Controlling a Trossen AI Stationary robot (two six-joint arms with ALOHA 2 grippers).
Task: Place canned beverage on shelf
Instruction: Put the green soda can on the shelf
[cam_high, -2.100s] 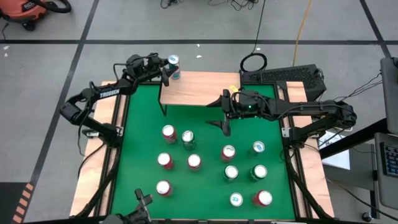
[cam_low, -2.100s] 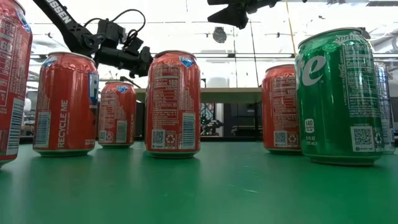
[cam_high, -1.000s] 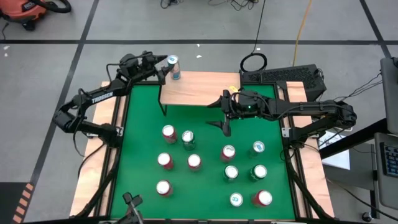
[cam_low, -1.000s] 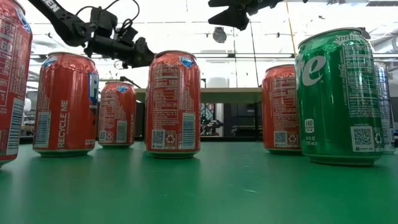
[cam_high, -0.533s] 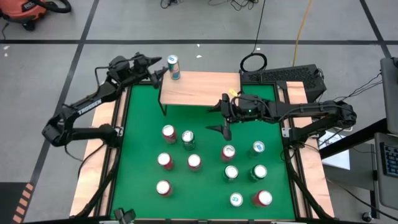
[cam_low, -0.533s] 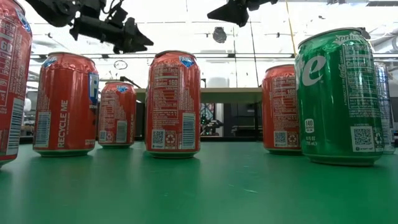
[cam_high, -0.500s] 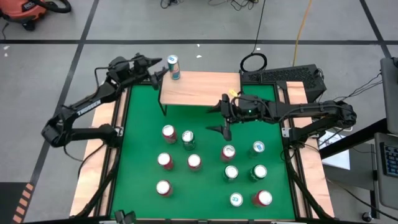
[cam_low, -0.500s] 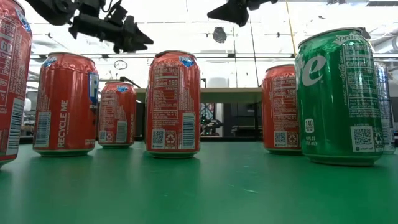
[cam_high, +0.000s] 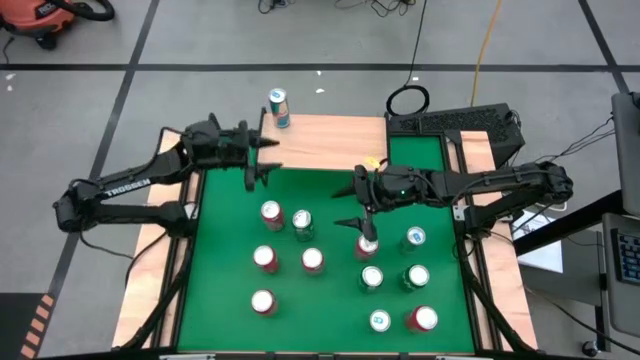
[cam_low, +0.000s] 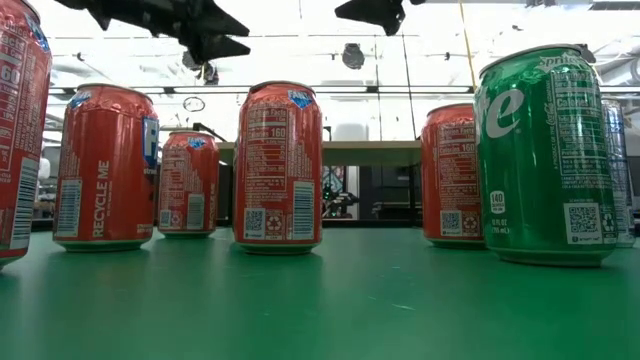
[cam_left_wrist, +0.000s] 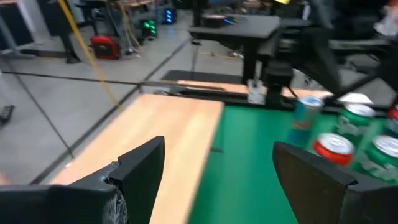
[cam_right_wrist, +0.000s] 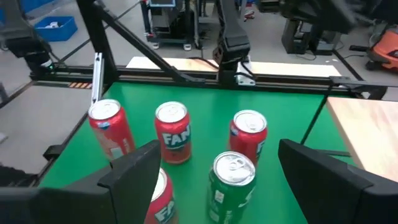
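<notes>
The big green-topped worktop (cam_high: 330, 290) fills most of what I can see, framed in pale wood, with a crowd of red and green drink cans standing upright in loose rows on its near half. At the far edge sits the shelf (cam_high: 330, 140), a low stand with a light wooden plank top on thin black legs. One canned beverage (cam_high: 279, 108), a silver-and-blue can, stands upright at the shelf's far left corner, so to my eye that one is already delivered and set out of the way, leaving plank free for more.

The two dark arms reach in from either side. The left end effector (cam_high: 262, 160) hangs over the shelf's near left corner, well apart from the placed can, its fingers spread wide with nothing between them; I'd say it has let go and is free for another pick. The right end effector (cam_high: 358, 208) hovers above the green surface just beside the shelf's front edge, fingers likewise parted and empty, and it points mostly level toward a green can with a silver top (cam_high: 367, 245) ahead of it. That green can looks like the likely next candidate, since it is the nearest can to those open fingers.
</notes>
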